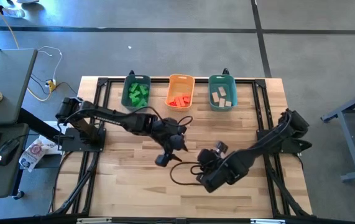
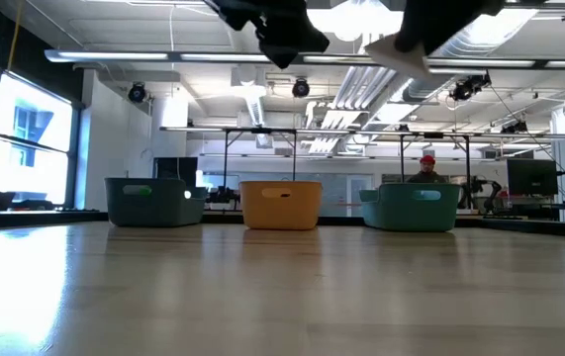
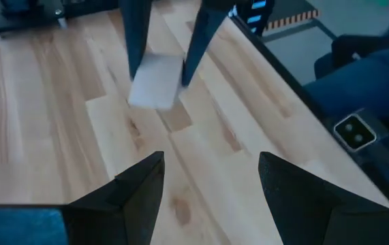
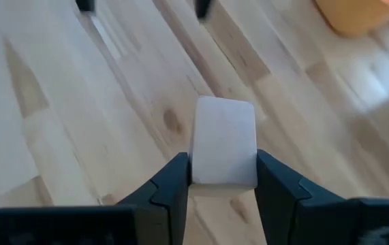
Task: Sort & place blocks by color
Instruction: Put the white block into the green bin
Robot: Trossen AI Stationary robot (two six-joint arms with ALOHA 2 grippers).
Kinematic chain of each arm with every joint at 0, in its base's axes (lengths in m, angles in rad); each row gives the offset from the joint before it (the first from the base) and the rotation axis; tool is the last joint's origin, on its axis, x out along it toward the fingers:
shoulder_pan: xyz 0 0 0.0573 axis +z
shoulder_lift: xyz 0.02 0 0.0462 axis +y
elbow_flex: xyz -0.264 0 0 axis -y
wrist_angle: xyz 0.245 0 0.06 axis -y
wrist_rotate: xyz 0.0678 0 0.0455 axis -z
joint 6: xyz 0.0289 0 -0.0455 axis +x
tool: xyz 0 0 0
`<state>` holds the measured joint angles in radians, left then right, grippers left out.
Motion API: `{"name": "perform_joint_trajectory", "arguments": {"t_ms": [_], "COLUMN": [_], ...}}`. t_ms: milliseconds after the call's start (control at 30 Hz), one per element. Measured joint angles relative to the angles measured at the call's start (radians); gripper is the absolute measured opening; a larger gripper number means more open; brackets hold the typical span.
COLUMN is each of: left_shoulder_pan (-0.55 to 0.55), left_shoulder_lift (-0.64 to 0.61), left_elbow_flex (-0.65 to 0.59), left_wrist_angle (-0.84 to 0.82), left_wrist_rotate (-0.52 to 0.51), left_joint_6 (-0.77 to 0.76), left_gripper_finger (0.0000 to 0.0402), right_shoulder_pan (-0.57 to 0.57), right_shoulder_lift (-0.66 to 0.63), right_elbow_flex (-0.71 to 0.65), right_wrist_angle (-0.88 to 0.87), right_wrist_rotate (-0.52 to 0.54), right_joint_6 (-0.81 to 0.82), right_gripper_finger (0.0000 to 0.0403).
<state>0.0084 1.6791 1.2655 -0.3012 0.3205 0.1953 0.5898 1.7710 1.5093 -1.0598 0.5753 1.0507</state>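
My right gripper (image 4: 223,178) is shut on a pale tan block (image 4: 223,139) above the bare table middle, in front of the bins. The left wrist view shows that block (image 3: 157,80) between the right arm's two fingers. My left gripper (image 3: 211,182) is open and empty, close beside it on its left (image 1: 163,160). Both grippers hang high, at the low view's top edge. Green blocks (image 1: 138,93) lie in the left teal bin, red-orange blocks (image 1: 178,99) in the orange bin, and tan blocks (image 1: 222,96) in the right teal bin. My right gripper pinches the pale tan block by two opposite side faces (image 4: 197,153) between its two fingers. The fingers (image 3: 134,47) come from above, pointing down, and the block sits at their free ends. It is lifted clear of the table.
Three bins stand in a row along the table's far edge: teal (image 1: 137,79), orange (image 1: 181,79), teal (image 1: 222,79). My right arm's black cable (image 1: 180,171) loops in the air above the wood between the arms. Beyond the table a person in a red cap (image 2: 426,168) shows behind the right bin.
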Motion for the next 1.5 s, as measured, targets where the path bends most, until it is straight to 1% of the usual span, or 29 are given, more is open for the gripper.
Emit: {"name": "perform_joint_trajectory", "arguments": {"t_ms": [167,433,767,967,1267,1500], "left_shoulder_pan": [-0.020,-0.037,-0.042,-0.044,-0.044,-0.044], "left_shoulder_lift": [0.000,0.000,0.000,0.000,0.000,0.000], "left_elbow_flex": [0.000,0.000,0.000,0.000,0.000,0.000], "left_wrist_angle": [0.040,0.073,0.091,0.089,0.074,0.076], "left_wrist_rotate": [-0.031,-0.136,-0.139,-0.127,-0.120,-0.123], "left_joint_6": [-0.066,-0.141,-0.193,-0.193,-0.193,-0.193], "left_gripper_finger": [0.0223,0.0223,0.0223,0.0223,0.0223,0.0223], "right_shoulder_pan": [-0.029,-0.054,-0.076,-0.095,-0.098,-0.106], "right_shoulder_lift": [0.000,0.000,0.000,0.000,0.000,0.000], "right_elbow_flex": [0.019,0.032,0.032,0.032,0.091,0.096], "right_wrist_angle": [0.053,0.097,0.176,0.207,0.200,0.181], "right_wrist_rotate": [-0.004,-0.036,-0.052,-0.053,-0.030,-0.033], "right_joint_6": [-0.155,-0.311,-0.443,-0.465,-0.488,-0.476], "right_gripper_finger": [0.0112,0.0112,0.0112,0.0112,0.0112,0.0112]}}
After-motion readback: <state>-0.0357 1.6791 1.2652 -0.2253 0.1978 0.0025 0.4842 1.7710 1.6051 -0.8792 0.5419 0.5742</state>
